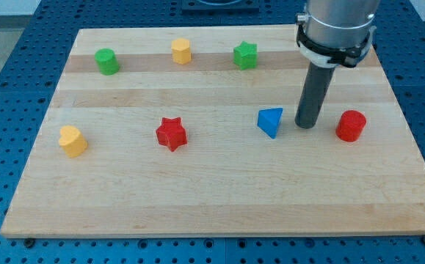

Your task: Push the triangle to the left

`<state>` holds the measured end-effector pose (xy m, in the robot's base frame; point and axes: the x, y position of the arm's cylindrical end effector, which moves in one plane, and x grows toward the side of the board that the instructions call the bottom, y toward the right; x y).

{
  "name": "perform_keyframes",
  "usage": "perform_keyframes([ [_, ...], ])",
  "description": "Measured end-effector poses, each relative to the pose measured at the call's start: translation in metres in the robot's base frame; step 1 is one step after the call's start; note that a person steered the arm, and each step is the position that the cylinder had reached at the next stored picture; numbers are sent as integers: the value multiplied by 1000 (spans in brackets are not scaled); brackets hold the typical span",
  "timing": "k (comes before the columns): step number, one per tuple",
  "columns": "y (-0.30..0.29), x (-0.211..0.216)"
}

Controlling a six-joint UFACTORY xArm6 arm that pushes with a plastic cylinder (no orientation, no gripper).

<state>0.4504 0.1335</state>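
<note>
A blue triangle block (271, 122) lies right of the board's middle. My tip (306, 125) rests on the board just to the triangle's right, a small gap apart from it. The dark rod rises from there to the grey arm body at the view's top right. A red cylinder block (351, 126) stands to the right of my tip.
A red star block (172, 133) lies left of the triangle. A yellow block (73, 141) sits at the left. Along the top are a green block (107, 61), a yellow hexagon block (181, 51) and a green star block (246, 56). The wooden board (212, 198) ends on blue perforated table.
</note>
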Motion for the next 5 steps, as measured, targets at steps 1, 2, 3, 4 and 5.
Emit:
perform_keyframes([
  [1, -1, 30],
  [2, -1, 30],
  [3, -1, 2],
  [4, -1, 1],
  [5, -1, -11],
])
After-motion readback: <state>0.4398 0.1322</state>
